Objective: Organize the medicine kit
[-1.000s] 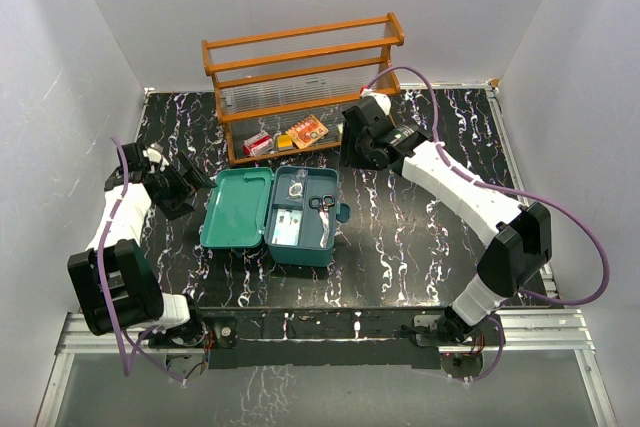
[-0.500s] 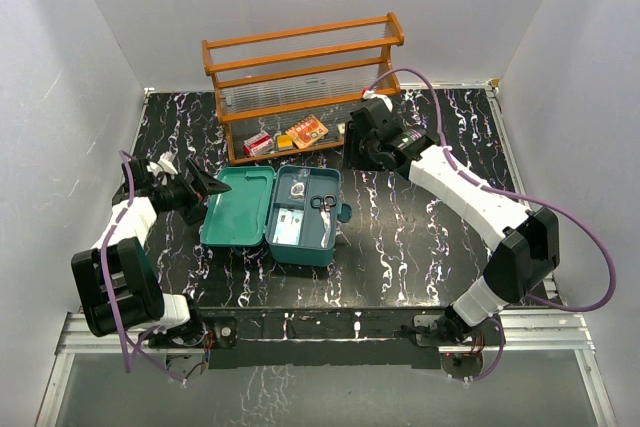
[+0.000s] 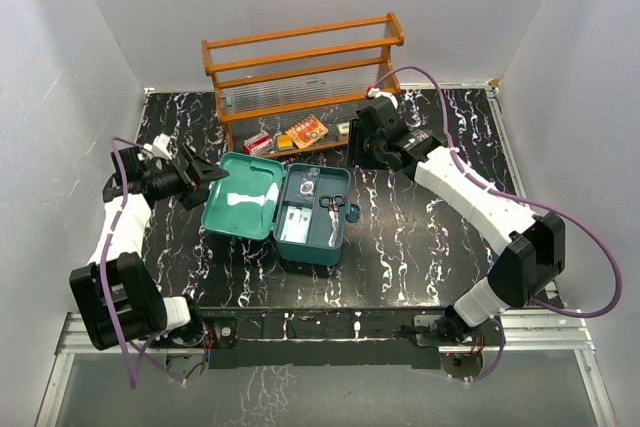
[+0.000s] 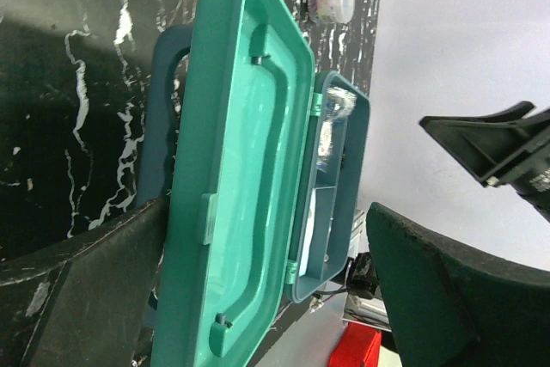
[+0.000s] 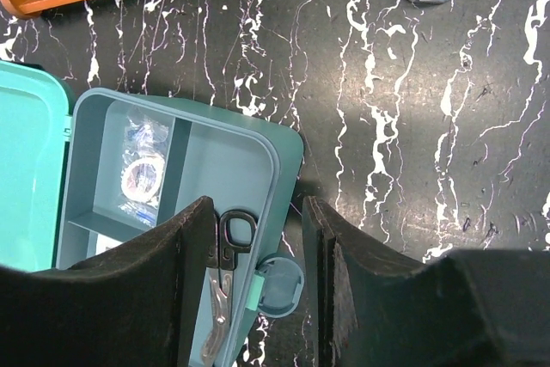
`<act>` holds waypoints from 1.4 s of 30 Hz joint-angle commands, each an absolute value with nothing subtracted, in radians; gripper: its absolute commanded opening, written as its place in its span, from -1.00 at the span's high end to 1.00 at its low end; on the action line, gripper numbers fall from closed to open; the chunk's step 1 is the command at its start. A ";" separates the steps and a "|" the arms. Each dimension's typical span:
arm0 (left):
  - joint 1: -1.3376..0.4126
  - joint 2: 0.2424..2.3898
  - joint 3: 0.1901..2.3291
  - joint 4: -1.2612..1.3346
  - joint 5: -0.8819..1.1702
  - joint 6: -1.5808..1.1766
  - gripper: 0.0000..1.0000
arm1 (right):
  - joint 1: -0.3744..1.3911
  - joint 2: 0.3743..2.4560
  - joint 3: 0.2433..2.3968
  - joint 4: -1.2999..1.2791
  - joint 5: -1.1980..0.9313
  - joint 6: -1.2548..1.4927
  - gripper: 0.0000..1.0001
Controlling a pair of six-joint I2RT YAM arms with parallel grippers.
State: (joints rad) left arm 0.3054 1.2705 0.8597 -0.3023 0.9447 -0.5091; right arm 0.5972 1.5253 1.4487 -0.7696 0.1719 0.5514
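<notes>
Teal-green rectangular plastic medicine kit (image 3: 300,215): its half-raised lid stands between the wide-open, unclamped left pincer (image 4: 266,212). The tray, holding scissors (image 3: 333,205), lies beneath the half-open, empty right pincer (image 5: 255,208). Packing looks partial, as small boxes (image 3: 308,131) beyond sit unpacked on the orange wooden rack (image 3: 300,52).

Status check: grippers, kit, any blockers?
Left gripper open, jaws straddling lid. Right gripper open, empty, above kit edge. Kit open, scissors inside. No blockers seen.

Tilted-up lid (image 3: 245,202) of the medicine kit sits between the left pincer's open jaws.
</notes>
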 commanded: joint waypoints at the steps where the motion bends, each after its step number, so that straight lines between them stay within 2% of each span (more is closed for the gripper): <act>1: 0.304 1.251 0.942 -0.342 1.041 -0.538 -0.90 | 0.586 1.484 1.426 -0.718 0.172 0.561 0.14; 15: 0.238 1.298 1.052 -0.304 1.172 -0.607 -0.80 | 0.567 1.468 1.390 -0.704 0.160 0.590 0.14; 20: 0.197 1.325 1.139 -0.320 1.130 -0.607 -0.78 | 0.561 1.470 1.391 -0.704 0.166 0.594 0.14; 25: 0.104 1.337 1.166 -0.197 1.075 -0.725 -0.78 | 0.552 1.465 1.391 -0.704 0.182 0.599 0.14; 31: -0.048 1.309 1.070 0.085 1.007 -0.945 -0.80 | 0.535 1.453 1.389 -0.706 0.190 0.605 0.14; 42: -0.207 1.362 1.089 0.107 0.989 -0.954 -0.78 | 0.515 1.376 1.365 -0.712 0.285 0.659 0.14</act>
